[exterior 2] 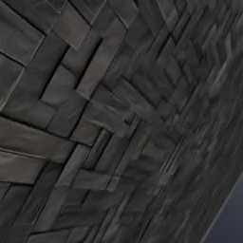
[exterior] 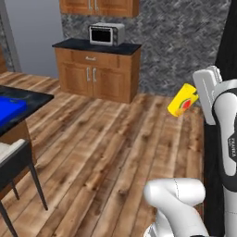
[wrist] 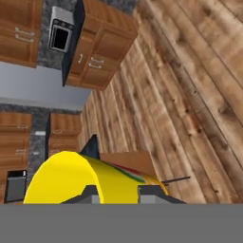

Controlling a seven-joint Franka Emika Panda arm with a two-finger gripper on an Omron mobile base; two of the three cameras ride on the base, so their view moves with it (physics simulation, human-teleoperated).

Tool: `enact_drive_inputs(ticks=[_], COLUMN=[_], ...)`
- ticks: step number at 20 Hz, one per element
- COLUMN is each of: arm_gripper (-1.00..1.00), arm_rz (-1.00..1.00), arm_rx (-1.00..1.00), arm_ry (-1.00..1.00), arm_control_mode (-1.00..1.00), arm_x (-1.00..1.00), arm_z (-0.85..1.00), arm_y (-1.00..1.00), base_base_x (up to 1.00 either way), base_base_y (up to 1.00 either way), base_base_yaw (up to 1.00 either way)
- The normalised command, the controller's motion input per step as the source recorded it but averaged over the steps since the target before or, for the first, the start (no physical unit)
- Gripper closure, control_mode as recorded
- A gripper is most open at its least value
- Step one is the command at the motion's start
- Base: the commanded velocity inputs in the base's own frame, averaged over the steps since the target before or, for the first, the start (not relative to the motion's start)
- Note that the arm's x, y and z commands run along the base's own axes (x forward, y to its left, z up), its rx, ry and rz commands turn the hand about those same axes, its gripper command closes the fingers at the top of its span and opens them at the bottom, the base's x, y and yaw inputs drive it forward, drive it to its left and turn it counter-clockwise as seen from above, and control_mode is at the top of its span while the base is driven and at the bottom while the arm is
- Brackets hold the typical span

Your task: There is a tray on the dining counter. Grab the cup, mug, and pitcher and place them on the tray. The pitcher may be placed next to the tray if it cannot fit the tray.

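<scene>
The arm was glossy white, built of rounded tubular segments with bulbous joint housings. Dark seams separated the segments. Small dark lettering ran down the upright link. The hand casing was flat, light grey-white.

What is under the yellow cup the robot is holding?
Only wooden floor lies below the cup, which is tilted in the gripper. The cup's open end faces away, so its inside is hidden.

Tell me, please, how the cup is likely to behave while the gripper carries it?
The cup looks rigid and small, so probably light. It hangs tilted in the gripper above the floor; its smooth, handleless wall could slip. Set down on its side, the round body would likely roll.
</scene>
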Motion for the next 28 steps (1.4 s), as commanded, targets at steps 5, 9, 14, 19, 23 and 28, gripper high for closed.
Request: enact_drive_inputs(ticks=[5,9,14,19,23,28], arm_gripper=[1.00,1.00,1.00,1.00,1.00,1.00], arm_rz=[0.00,0.00,0.00,0.00,0.00,0.00], arm_rx=[0.00,0.00,0.00,0.00,0.00,0.00], arm_ry=[0.00,0.00,0.00,0.00,0.00,0.00], arm_control_mode=[1.00,1.00,1.00,1.00,1.00,1.00], arm_x=[0.00,0.00,0.00,0.00,0.00,0.00], arm_z=[0.00,0.00,0.00,0.00,0.00,0.00], arm_y=[0.00,0.00,0.00,0.00,0.00,0.00], base_base_x=[0.75,0.71,0.63,0.69,0.62,0.57], base_base_y=[-0.33,-0.32,-0.28,-0.26,-0.24,-0.33], base_base_yaw=[0.41,0.44,0.53,0.57,0.57,0.54])
